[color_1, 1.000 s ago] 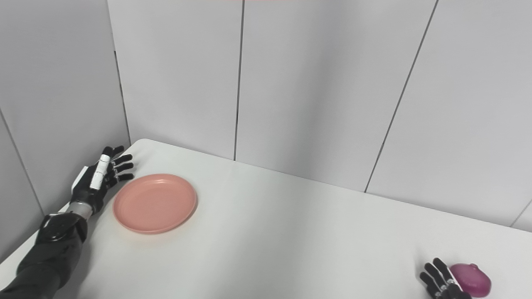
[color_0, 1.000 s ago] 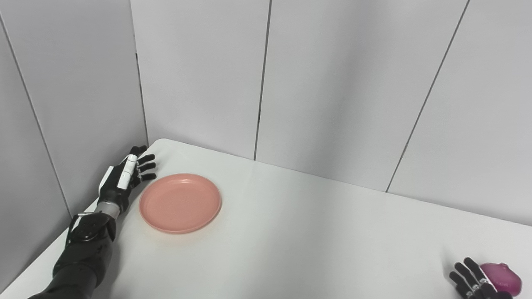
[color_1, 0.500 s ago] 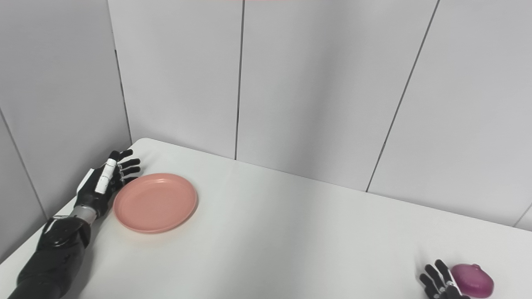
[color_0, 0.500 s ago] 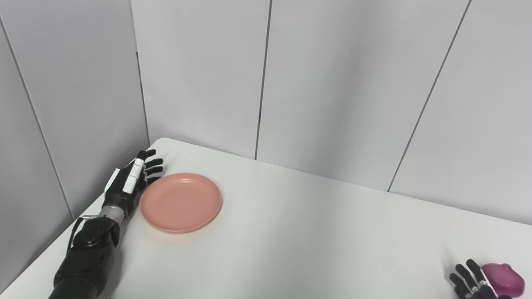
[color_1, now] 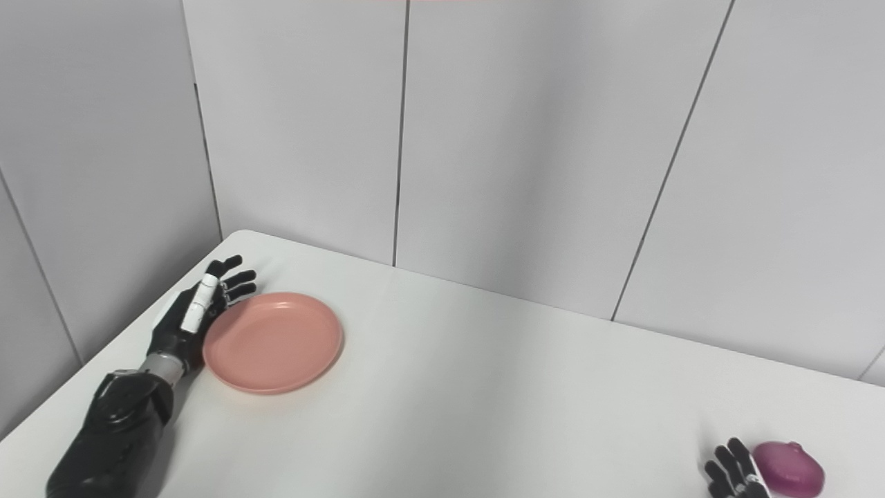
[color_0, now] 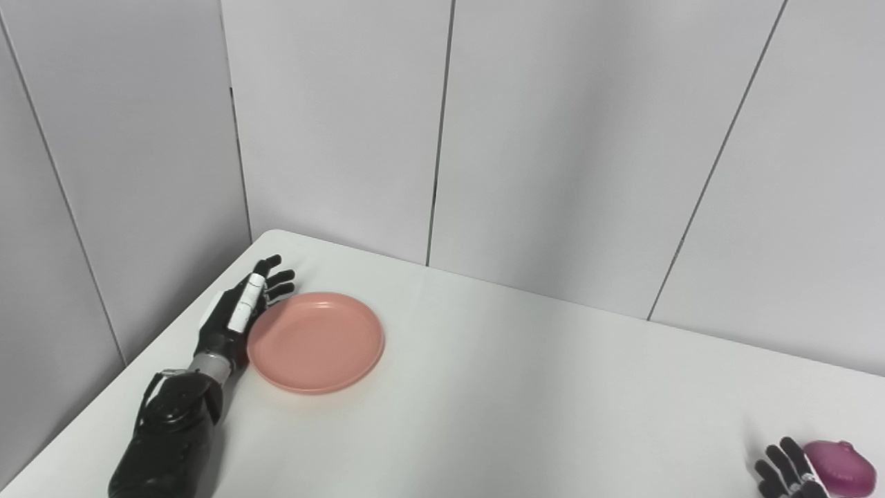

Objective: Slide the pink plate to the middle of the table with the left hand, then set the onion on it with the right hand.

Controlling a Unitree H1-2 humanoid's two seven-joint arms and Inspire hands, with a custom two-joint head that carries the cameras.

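Note:
A round pink plate (color_0: 317, 342) lies on the white table (color_0: 525, 401) near its far left corner. My left hand (color_0: 238, 311) stands on edge against the plate's left rim, fingers straight and apart, holding nothing. A purple onion (color_0: 839, 467) rests at the table's near right. Just left of the onion my right hand (color_0: 785, 476) shows only its spread fingers at the picture's bottom edge, apart from the onion. The same plate (color_1: 274, 342) and onion (color_1: 788, 469) appear in the right eye view.
Grey wall panels (color_0: 553, 138) close the table at the back and on the left. The table's left edge runs just behind my left arm (color_0: 173, 436).
My left hand has moved right until it meets the plate's left rim, and the plate has shifted slightly right. My right hand has sunk lower in the picture.

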